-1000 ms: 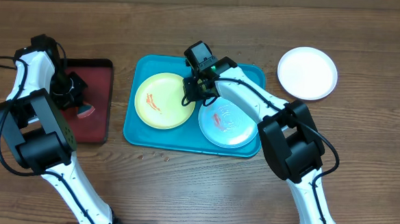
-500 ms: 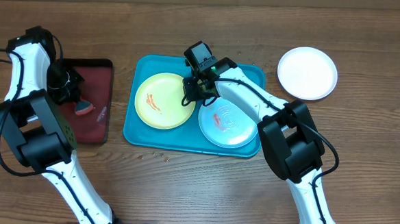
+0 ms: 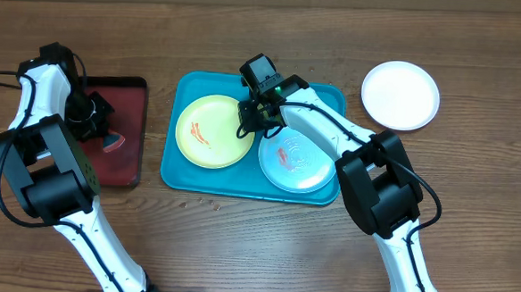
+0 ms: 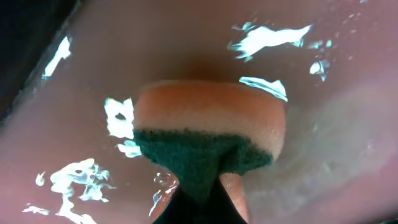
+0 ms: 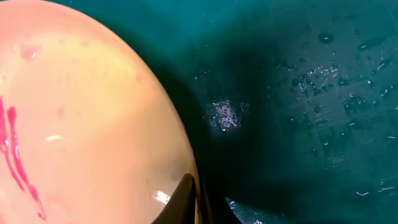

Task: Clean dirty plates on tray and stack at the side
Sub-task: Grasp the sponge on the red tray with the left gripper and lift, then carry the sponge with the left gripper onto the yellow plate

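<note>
Two tools on wood table (image 3: pixel 237 243): left tool (image 4: pixel 202 190) clamps sponge (image 4: pixel 208 124), right tool (image 3: pixel 247 120) clamps yellow-green plate (image 3: pixel 209 132) rim.

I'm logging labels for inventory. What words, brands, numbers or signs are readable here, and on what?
None readable in any view: no text shows on the white plate, yellow plate, mint plate, turquoise tray, red tray or sponge.

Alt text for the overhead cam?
A blue tray at centre holds a yellow plate and a mint plate, both smeared red, with the right gripper at the yellow plate's right rim. A white plate lies upper right; at left, the left gripper holds a sponge over a dark red tray.
</note>
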